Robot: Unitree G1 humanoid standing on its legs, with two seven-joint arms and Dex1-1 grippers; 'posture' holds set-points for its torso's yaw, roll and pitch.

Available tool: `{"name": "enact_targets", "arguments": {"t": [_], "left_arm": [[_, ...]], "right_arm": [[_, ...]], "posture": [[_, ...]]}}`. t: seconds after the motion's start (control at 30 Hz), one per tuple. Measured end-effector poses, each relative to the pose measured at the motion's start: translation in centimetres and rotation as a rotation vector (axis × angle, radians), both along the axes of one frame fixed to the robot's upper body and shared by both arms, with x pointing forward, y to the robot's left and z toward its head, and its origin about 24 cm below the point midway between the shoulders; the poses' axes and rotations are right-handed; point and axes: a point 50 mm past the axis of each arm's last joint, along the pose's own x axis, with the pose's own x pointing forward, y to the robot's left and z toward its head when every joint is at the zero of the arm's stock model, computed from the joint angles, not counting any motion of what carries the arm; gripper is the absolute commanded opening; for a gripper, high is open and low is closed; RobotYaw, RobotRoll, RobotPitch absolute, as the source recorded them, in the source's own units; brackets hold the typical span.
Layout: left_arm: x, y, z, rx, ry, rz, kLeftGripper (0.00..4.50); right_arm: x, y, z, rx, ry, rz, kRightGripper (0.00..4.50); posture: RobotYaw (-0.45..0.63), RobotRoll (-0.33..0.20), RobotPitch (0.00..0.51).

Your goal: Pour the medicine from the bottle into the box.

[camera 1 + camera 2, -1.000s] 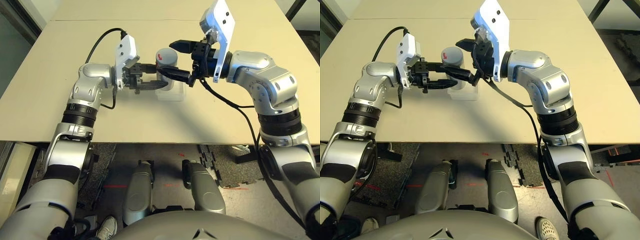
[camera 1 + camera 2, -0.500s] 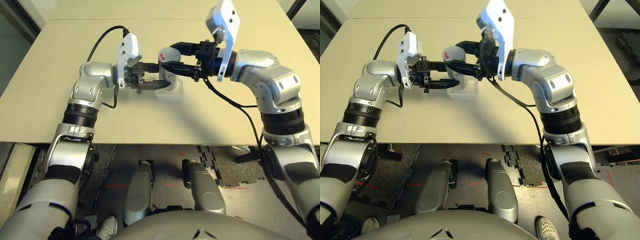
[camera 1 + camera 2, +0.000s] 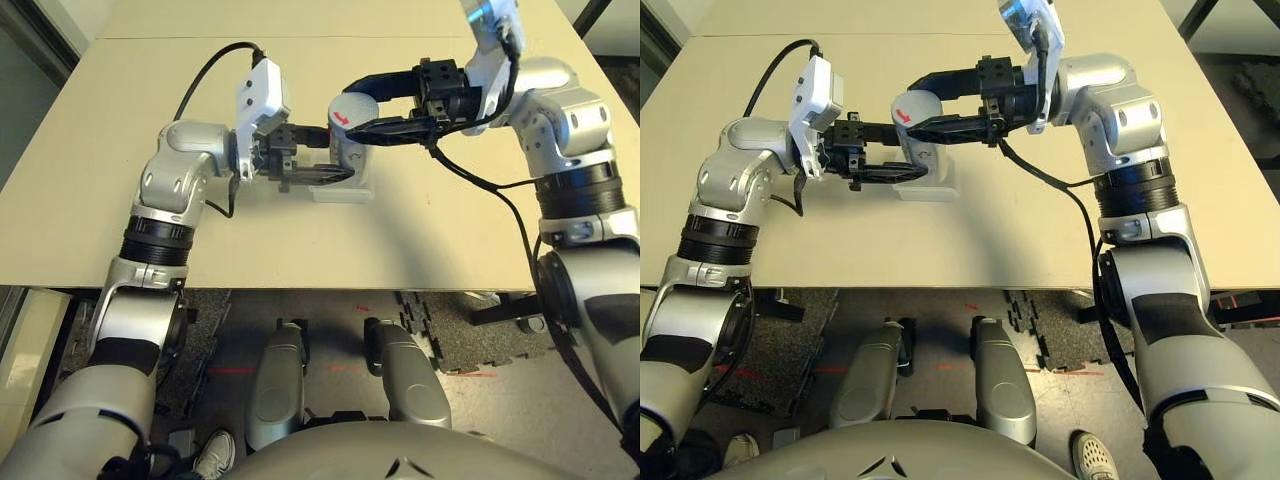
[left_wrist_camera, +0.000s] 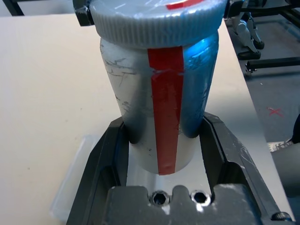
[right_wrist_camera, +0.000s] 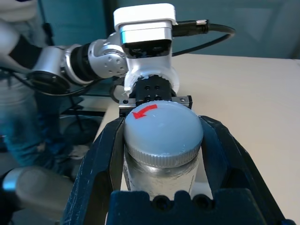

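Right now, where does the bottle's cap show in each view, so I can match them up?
Left eye: the cap, upper middle, between both arms.
Right eye, upper left of middle.
Left wrist, top edge, above the bottle.
Right wrist, centre.
Shared landmark: the red arrow on the cap.

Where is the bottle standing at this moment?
The bottle stands upright over the box, mid-table, with the left gripper around its body and the right gripper around its cap.
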Motion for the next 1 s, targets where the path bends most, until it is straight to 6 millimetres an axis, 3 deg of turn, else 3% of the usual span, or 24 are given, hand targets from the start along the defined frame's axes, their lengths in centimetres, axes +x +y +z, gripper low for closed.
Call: {"name": "enact_targets", "arguments": {"t": [0.43, 0.6, 0.63, 0.77, 0.9, 1.0], "left_arm": [[-0.3, 0.2, -0.2, -0.001, 0.021, 0.016, 2.36], [-0.4, -0.5, -0.3, -0.018, 0.024, -0.012, 2.36], [-0.5, -0.8, -0.2, -0.026, 0.022, -0.025, 2.36], [-0.6, -1.2, 0.4, -0.043, -0.011, -0.051, 2.36], [-0.8, -1.5, 0.2, -0.031, -0.019, -0.079, 2.36], [-0.6, -1.4, 0.1, -0.035, -0.029, -0.075, 2.36]], "right_arm": [[0.5, 0.3, -0.3, -0.004, 0.006, 0.036, 2.56], [0.3, 0.5, 0.1, -0.003, -0.002, 0.033, 4.33], [0.2, 0.6, 0.3, -0.006, -0.001, 0.025, 4.50], [-1.1, 0.3, 2.3, 0.017, 0.011, -0.015, 4.50], [-2.9, -0.6, 5.5, 0.154, 0.024, -0.084, 4.50], [-4.0, -0.4, 5.9, 0.198, 0.029, -0.130, 4.50]], "posture": [[0.13, 0.000, 0.191], [0.13, 0.000, 0.185], [0.13, 0.000, 0.185], [0.13, 0.000, 0.185], [0.11, 0.000, 0.175], [0.10, 0.000, 0.173]]}}
